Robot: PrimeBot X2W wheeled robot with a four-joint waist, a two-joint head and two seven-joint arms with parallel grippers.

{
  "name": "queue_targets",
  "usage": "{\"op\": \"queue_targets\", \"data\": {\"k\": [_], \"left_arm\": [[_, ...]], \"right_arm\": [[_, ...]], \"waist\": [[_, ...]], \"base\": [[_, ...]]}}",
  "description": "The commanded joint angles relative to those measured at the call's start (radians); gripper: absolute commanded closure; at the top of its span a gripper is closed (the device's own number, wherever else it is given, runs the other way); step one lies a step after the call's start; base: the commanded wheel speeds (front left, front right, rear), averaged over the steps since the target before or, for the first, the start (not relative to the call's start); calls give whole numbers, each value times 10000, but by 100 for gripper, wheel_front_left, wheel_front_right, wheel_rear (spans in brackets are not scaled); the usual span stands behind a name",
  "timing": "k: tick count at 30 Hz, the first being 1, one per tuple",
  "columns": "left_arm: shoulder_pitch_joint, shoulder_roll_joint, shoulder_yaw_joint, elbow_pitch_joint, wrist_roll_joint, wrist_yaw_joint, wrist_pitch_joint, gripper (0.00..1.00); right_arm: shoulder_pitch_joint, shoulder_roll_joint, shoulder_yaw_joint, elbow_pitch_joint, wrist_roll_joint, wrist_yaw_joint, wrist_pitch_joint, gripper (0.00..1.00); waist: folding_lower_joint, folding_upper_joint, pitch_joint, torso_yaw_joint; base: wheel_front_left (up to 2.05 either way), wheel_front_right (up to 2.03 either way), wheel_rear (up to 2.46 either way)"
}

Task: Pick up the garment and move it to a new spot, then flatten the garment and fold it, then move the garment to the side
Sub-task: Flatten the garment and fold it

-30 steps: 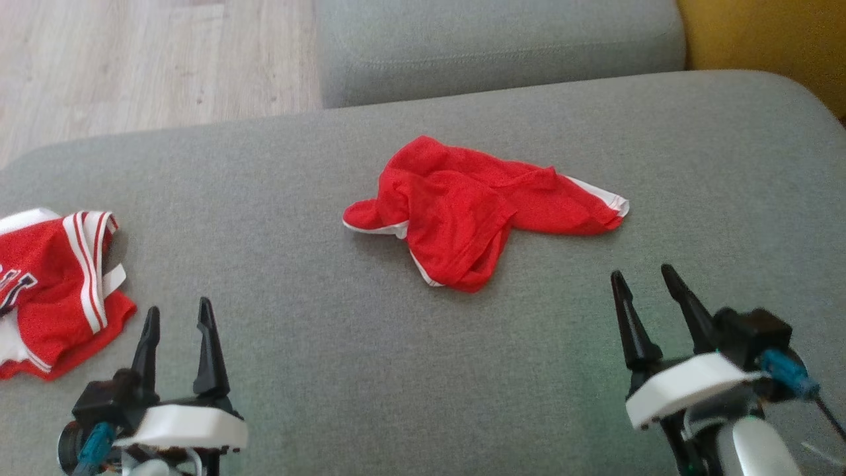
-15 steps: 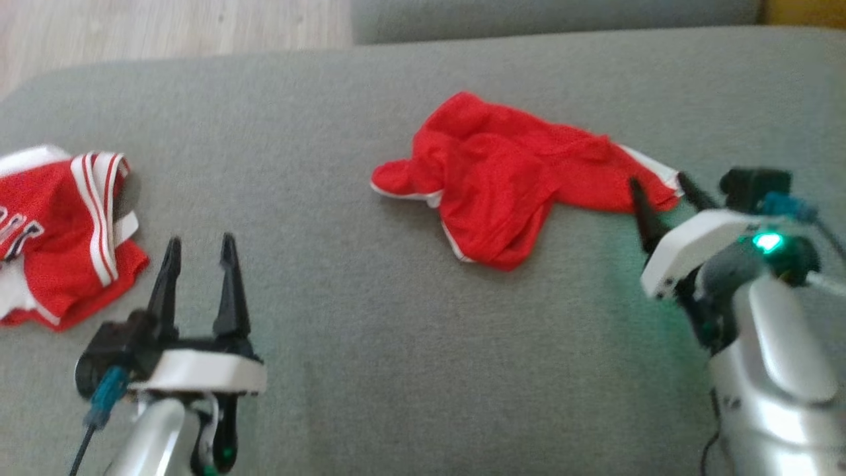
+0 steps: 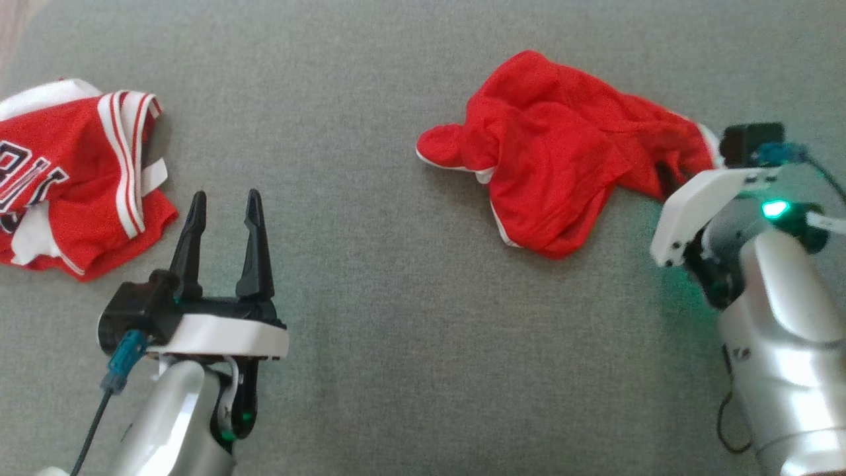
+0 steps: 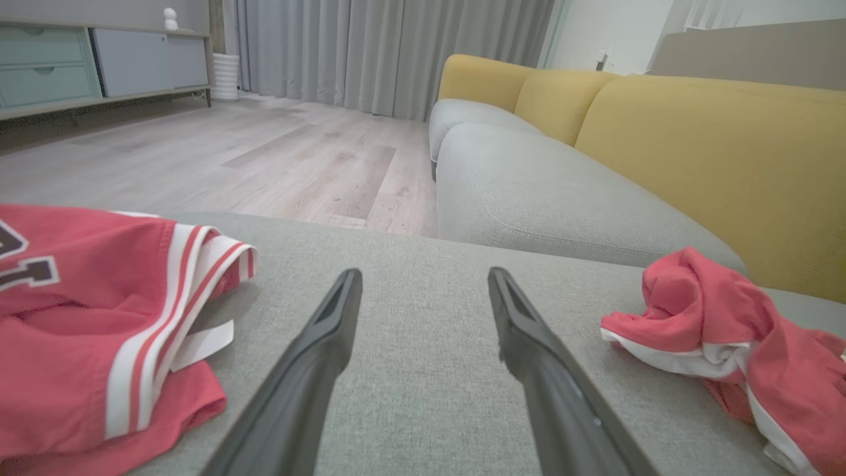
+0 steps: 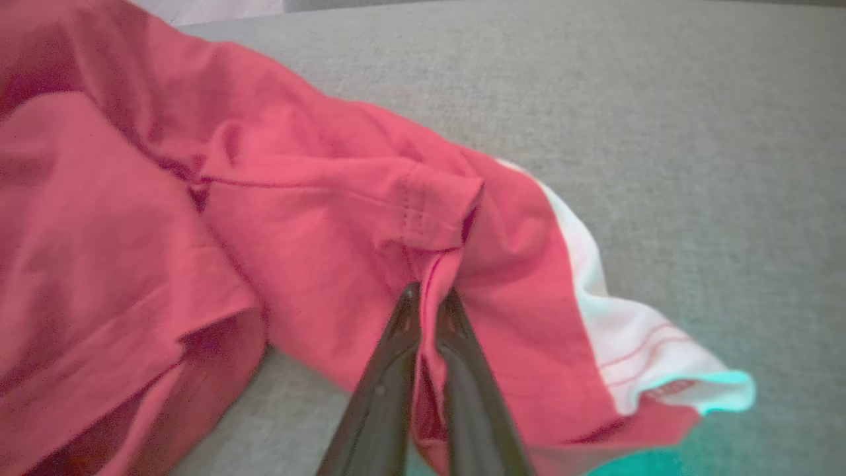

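Grey woven sofa cushion (image 3: pixel 396 344) serves as the work surface. A yellow padded backrest (image 4: pixel 694 145) and pale wood-plank floor (image 4: pixel 231 152) lie beyond it in the left wrist view.

Crumpled red garment with white trim (image 3: pixel 555 165): bunched on the cushion, up and right of centre in the head view. Folds overlap, and one white-edged end points toward the right arm. Not lifted; it appears to rest on the cushion along its whole length.

Right gripper (image 5: pixel 429 297): the two dark fingers are pressed together on a raised fold of the garment near its white-banded end, with red cloth pinched between them. Looks like a thin bite.

Left gripper (image 3: pixel 225 198): fingers spread wide with nothing between them, held over bare cushion well apart from the garment.

Red jersey with white stripes and lettering (image 3: pixel 66 178): heaped at the far left, near the left gripper, not touched.

Progress, by my reading: first step only. The grip is made. The lift, the carry to a new spot, flattening, folding and the move aside all remain.
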Motion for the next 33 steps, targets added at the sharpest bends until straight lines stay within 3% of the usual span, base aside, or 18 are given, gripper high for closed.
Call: {"op": "queue_targets", "data": {"k": [1,5,13,17,21,24,27,33], "left_arm": [[-124,162,374,-212,40,-58,-109,0],[161,188,522,-30,21,-53,-116,0],[927,225,613,-34,-48,71,-119,0],[1105,257,631,-176,-96,121,-119,0],[1130,276,644,-316,-100,180,-118,0],[1154,281,659,-409,-99,230,-119,0],[1166,265,635,-478,-97,253,-118,0],[1049,173,490,-528,-91,183,-116,0]], "right_arm": [[338,117,409,-184,159,-7,-15,100],[429,-12,1126,-1256,691,-7,-513,100],[-413,-375,2950,-4689,1653,-7,-646,100],[-1291,-157,3697,-5689,2407,-7,-611,100],[-2504,89,4376,-6346,3053,-7,-1279,100],[-3118,204,4463,-6616,3509,-7,-1925,100],[-3137,-92,4278,-6463,3630,-7,-2166,100],[-1747,-1023,3025,-4623,3572,-7,-1837,100]], "waist": [[-2,0,-289,-112],[-2,0,-916,-308],[-2,0,-1934,-467],[-2,0,-2042,-370],[-2,0,-2019,-211],[-2,0,-2004,-129],[-2,0,-1956,-43],[-2,0,-1673,163]], "base": [[0,0,0],[0,0,0],[0,0,0],[0,0,0],[0,0,0],[0,0,0],[0,0,0],[0,0,0]]}}
